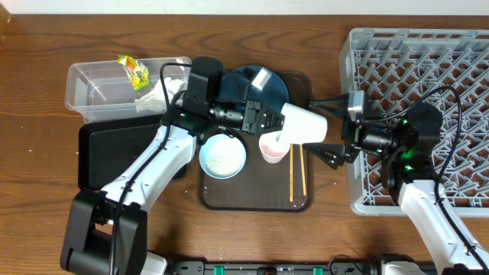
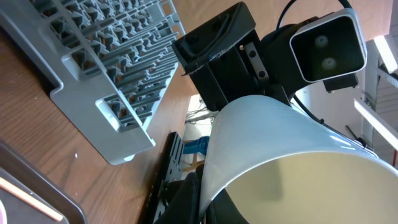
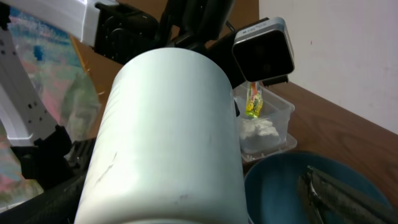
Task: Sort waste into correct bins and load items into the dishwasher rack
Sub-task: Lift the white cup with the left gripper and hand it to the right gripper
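Gripping a pale cup point(image 1: 304, 124) aloft at centre frame, left claw point(image 1: 276, 121) clenched on its rim. Holding the right claw point(image 1: 328, 130) released beside its base. Probably handling light, stiff, slippery; favouring a mid-wall hold.

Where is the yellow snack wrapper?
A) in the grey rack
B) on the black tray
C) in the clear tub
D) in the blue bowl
C: the wrapper lies inside the clear tub, beside the tissue.
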Controlling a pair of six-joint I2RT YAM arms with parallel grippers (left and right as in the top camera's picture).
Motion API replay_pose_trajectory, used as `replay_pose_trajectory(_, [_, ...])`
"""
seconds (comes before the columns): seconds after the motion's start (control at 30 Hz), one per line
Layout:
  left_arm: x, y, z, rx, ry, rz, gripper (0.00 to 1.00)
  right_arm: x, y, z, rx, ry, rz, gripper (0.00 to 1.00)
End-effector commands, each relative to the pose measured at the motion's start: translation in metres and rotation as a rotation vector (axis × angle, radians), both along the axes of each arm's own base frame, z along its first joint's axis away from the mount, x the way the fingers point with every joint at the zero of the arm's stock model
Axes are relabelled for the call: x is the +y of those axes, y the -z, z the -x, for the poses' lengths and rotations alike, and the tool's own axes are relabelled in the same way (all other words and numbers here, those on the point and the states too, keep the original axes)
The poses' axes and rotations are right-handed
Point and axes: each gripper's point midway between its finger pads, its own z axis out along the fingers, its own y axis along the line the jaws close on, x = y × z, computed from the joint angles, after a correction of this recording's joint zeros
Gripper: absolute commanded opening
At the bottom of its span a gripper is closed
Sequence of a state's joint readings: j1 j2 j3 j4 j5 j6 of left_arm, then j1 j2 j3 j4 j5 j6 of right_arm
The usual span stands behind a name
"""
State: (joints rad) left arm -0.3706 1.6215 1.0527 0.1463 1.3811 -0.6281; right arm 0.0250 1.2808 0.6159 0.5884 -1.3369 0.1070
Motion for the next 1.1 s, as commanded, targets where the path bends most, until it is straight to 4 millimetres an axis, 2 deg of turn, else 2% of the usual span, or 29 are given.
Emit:
replay_pose_trajectory(0.0, [-0.003,-0.007,0.004,-0.016,0.027,0.017,0.06,0.002,-0.003,-0.001,0.029,-0.002,-0.008,0.99])
replay_pose_trajectory(0.17, [-0.003,-0.007,0.004,-0.016,0.027,0.016,0.06,0.002,-0.003,-0.002,0.04,0.005,-0.011,0.98])
replay_pose_trajectory(0.23, [-0.003,-0.007,0.003,-0.016,0.024,0.015,0.06,0.002,-0.003,-0.002,0.038,0.006,-0.011,0.91])
replay_pose_trajectory(0.3, [-0.003,-0.006,0.003,-0.016,0.021,0.013,0.06,0.002,-0.004,-0.002,0.034,0.005,-0.011,0.8])
replay_pose_trajectory(0.6, [-0.003,-0.006,0.003,-0.017,0.021,0.013,0.06,0.002,-0.007,-0.002,0.015,0.005,-0.014,0.7])
replay_pose_trajectory(0.73, [-0.003,-0.006,0.003,-0.018,0.019,0.013,0.06,0.002,-0.007,-0.002,0.015,0.005,-0.014,0.6])
replay_pose_trajectory(1.07, [-0.004,-0.002,-0.006,-0.027,-0.031,-0.013,0.11,0.002,-0.008,-0.002,0.045,0.006,-0.023,0.51])
